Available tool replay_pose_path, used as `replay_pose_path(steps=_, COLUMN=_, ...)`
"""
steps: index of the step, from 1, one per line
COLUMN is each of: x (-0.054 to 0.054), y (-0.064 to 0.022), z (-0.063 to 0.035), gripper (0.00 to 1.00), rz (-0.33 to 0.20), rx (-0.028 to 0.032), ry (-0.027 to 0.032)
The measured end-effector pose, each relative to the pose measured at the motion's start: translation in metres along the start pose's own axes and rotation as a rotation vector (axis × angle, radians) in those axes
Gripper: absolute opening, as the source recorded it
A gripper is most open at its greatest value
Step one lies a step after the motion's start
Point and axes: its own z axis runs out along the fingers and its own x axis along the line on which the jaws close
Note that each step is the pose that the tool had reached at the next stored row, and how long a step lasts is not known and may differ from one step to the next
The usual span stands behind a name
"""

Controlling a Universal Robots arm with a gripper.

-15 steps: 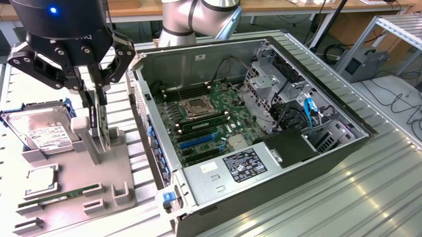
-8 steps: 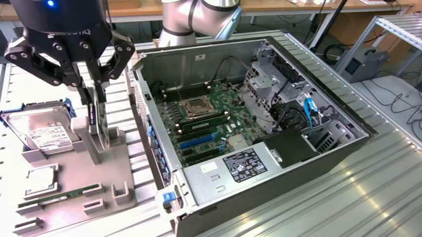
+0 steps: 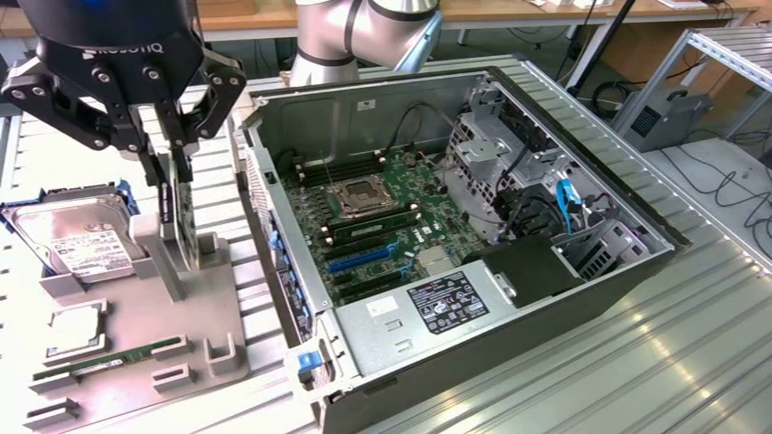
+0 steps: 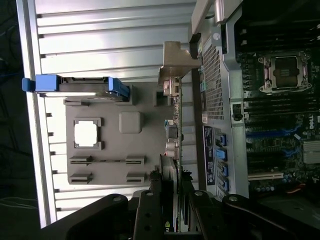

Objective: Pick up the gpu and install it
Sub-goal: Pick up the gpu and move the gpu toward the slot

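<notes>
We see the tool (image 3: 173, 181) half closed, pinching the top edge of the gpu (image 3: 183, 231). The gpu stands upright in the gray holder (image 3: 223, 307) on the desk (image 3: 675, 362), on the exterior view's left of the open computer (image 3: 362, 108).

The exterior view looks steeply down from high above the surface (image 3: 693, 362), taking in the whole open case (image 3: 362, 113) with the tray (image 3: 199, 312) at its left. The wrist view peers down past the jaws from closer in. Both views share the tray, the drive (image 3: 75, 240) and the motherboard (image 3: 399, 212).
</notes>
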Motion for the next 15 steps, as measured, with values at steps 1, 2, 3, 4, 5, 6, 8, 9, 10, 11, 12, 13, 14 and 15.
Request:
replay_pose_path(steps=1, x=0.0, y=0.0, z=-0.0007, gripper=0.26, rz=0.0, rx=0.0, ry=0.0)
replay_pose_path(steps=2, x=0.0, y=0.0, z=-0.0014, gripper=0.26, rz=0.0, rx=0.0, ry=0.0)
replay_pose_path(steps=3, x=0.0, y=0.0001, z=-0.0021, gripper=0.26, rz=0.0, rx=0.0, ry=0.0)
replay_pose_path(steps=4, x=0.0, y=0.0001, z=-0.0028, gripper=0.26, rz=0.0, rx=0.0, ry=0.0)
replay_pose_path(steps=5, x=0.0, y=0.0001, z=-0.0035, gripper=0.26, rz=0.0, rx=0.0001, ry=0.0001)
replay_pose_path(steps=6, x=0.0, y=0.0001, z=-0.0041, gripper=0.26, rz=0.0, rx=0.0, ry=0.0)
replay_pose_path(steps=8, x=0.0, y=0.0002, z=-0.0058, gripper=0.26, rz=0.0, rx=0.0, ry=0.0)
replay_pose_path(steps=9, x=0.0, y=0.0002, z=-0.0068, gripper=0.26, rz=0.0, rx=0.0, ry=0.0001)
replay_pose_path(steps=10, x=0.0, y=0.0002, z=-0.0075, gripper=0.26, rz=0.0, rx=0.0, ry=0.0)
replay_pose_path(steps=11, x=0.0, y=0.0002, z=-0.0083, gripper=0.26, rz=0.0, rx=0.0001, ry=0.0001)
replay_pose_path(steps=12, x=0.0, y=0.0003, z=-0.0092, gripper=0.26, rz=0.0, rx=0.0001, ry=0.0001)
replay_pose_path(steps=13, x=0.0, y=0.0003, z=-0.0098, gripper=0.26, rz=0.0, rx=0.0, ry=0.0001)
replay_pose_path(steps=14, x=0.0, y=0.0003, z=-0.0106, gripper=0.26, rz=0.0, rx=0.0, ry=0.0)
replay_pose_path(steps=15, x=0.0, y=0.0003, z=-0.0113, gripper=0.26, rz=0.0, rx=0.0, ry=0.0)
